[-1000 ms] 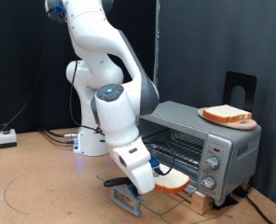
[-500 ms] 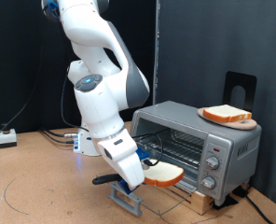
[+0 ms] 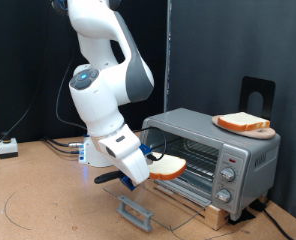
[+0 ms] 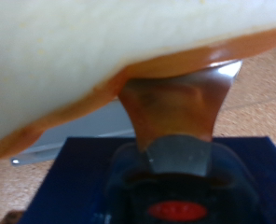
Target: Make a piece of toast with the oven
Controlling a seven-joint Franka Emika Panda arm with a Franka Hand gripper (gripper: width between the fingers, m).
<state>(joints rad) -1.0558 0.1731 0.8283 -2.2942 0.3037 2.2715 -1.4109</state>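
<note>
While the white Panda arm (image 3: 100,95) leaned over the brown floor, its gripper (image 3: 146,170) gripped a black-handled spatula under the square slice of pale bread with a tan crust (image 3: 169,167), holding it almost flat in the air. The slice hung just at nine o'clock of the boxy silver-grey toaster oven (image 3: 216,150), above the oven's lowered glass door (image 3: 168,205). At twelve o'clock on the oven's roof, a second like slice (image 3: 242,122) lay on a round wooden board (image 3: 262,133). The wrist view showed the held slice (image 4: 101,56) close up, the spatula's metal blade under its crust.
</note>
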